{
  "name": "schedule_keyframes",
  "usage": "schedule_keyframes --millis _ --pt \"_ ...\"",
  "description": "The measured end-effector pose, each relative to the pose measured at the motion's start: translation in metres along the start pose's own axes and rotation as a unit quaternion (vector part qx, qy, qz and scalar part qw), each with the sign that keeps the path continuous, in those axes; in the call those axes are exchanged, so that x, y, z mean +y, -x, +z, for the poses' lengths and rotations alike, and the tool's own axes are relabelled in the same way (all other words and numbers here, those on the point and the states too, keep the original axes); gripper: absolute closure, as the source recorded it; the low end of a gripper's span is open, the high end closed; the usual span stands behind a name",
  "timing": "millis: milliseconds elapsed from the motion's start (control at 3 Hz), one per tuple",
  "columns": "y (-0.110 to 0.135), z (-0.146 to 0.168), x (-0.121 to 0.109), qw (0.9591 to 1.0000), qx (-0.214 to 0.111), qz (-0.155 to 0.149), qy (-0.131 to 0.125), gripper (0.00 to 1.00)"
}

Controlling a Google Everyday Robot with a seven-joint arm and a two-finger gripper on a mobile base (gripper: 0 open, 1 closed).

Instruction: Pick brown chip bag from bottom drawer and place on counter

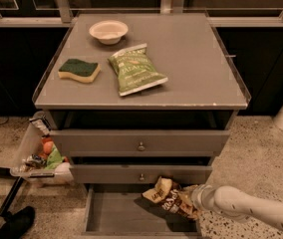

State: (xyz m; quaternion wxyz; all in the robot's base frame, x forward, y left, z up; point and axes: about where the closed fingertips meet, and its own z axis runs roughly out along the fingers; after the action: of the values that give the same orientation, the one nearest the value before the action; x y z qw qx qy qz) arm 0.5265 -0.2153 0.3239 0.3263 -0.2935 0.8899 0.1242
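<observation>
Clutching crinkly brown chip bag, pincer over grey bottom drawer.

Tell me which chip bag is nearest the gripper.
The brown chip bag, at the gripper over the bottom drawer; the green chip bag lies up on the counter.

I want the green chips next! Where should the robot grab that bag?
I'd grip the green chip bag by its flat sealed end nearest the counter front, coming from above. It lies flat, and that thin edge sticks out clear of the sponge. The gripper is down at the brown chip bag, over the bottom drawer.
</observation>
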Motion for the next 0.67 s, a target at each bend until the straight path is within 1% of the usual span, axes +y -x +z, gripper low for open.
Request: schedule_keyframes --millis 333,667 --pt "0.035 -0.035 0.016 0.9995 0.021 -0.007 -0.024 1.00" --pt "0.048 -0.053 0.036 0.9988 0.028 -0.036 -0.017 1.00"
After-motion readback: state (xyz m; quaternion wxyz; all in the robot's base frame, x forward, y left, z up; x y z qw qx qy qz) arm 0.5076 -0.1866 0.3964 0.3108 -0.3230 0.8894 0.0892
